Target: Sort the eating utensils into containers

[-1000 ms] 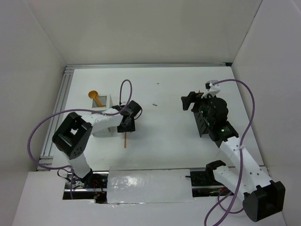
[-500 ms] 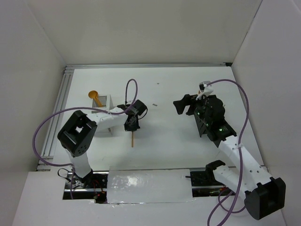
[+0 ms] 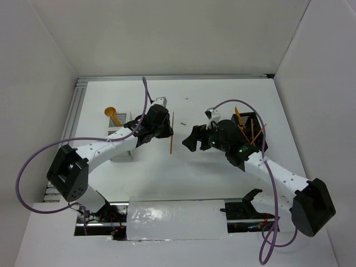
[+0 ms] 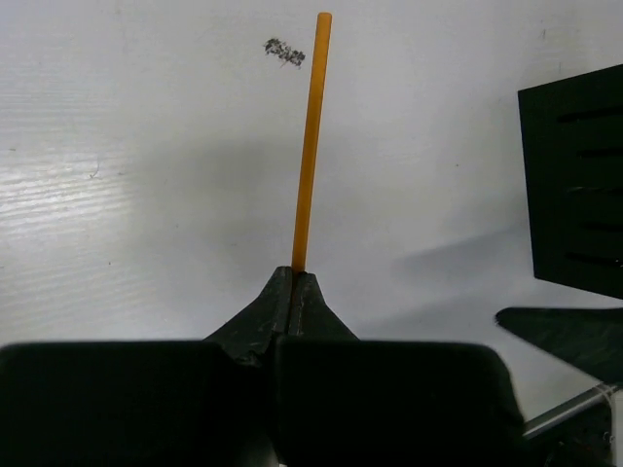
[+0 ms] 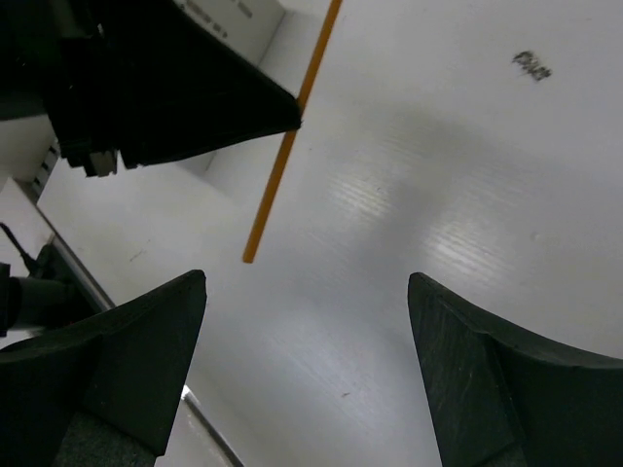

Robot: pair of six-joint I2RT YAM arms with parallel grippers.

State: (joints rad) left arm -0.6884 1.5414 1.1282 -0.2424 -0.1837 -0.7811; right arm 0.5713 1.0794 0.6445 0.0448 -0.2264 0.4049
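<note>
My left gripper (image 3: 168, 129) is shut on a plain orange stick (image 3: 171, 146), one of the eating utensils, held above the middle of the table. In the left wrist view the stick (image 4: 310, 146) juts straight out from the closed fingertips (image 4: 293, 280). My right gripper (image 3: 189, 141) stands wide open just right of the stick, nothing between its fingers (image 5: 146, 341); the stick (image 5: 277, 175) hangs beyond them. The black container (image 3: 257, 143) at the right holds several orange utensils (image 3: 245, 127). The white container (image 3: 123, 151) at the left holds an orange spoon (image 3: 111, 112).
A metal rail (image 3: 69, 130) runs along the table's left edge and white walls close in the back and sides. A small dark mark (image 4: 283, 51) lies on the table ahead of the stick. The black container (image 4: 576, 175) shows at the right of the left wrist view.
My left gripper shut on the orange stick beside the white container, lifted it and carried it right. My right arm swung left from over the black container towards the middle.
</note>
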